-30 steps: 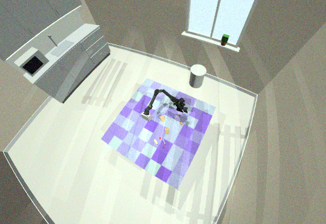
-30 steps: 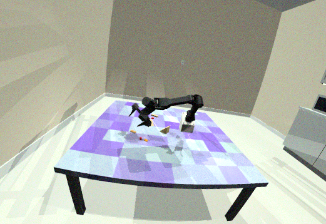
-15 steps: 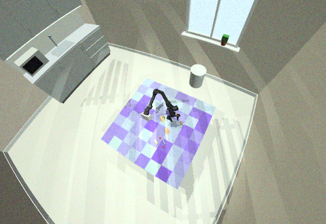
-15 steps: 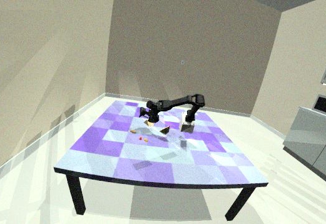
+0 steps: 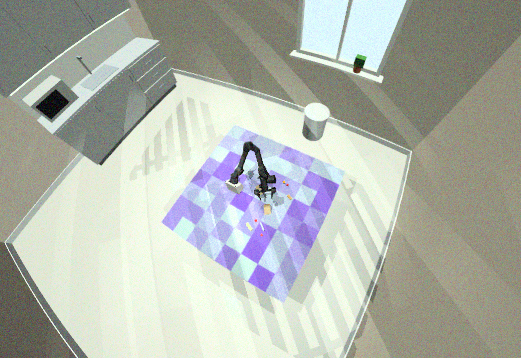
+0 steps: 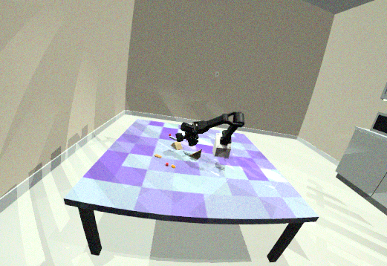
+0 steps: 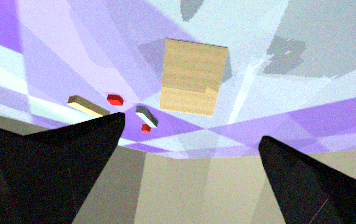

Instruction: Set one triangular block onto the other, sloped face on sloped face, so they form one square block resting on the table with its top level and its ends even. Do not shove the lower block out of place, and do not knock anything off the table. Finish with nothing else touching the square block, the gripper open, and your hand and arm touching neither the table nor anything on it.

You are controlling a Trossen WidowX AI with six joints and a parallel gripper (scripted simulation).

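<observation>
One wooden triangular block (image 5: 267, 209) (image 6: 177, 146) (image 7: 192, 70) rests on the table. The wrist view shows one flat face, with a shadow edge across it, beyond the fingers and roughly midway between them. The other triangular block (image 6: 196, 154) also rests on the table, nearer the arm's base, with a dark triangular end showing in the exterior view. It is mostly hidden by the gripper in the top view and out of the wrist view. My gripper (image 5: 265, 194) (image 6: 186, 140) (image 7: 193, 130) is open and empty, above the table between the two blocks in the top view.
Beyond the first block lie a cream piece (image 5: 249, 226) (image 7: 87, 106), a white bar (image 5: 262, 226) (image 7: 147, 116) and two small red pieces (image 5: 255, 220) (image 7: 115, 99). On another side lie two orange pieces (image 5: 289, 197) (image 6: 158, 156) and a red one (image 6: 167, 164).
</observation>
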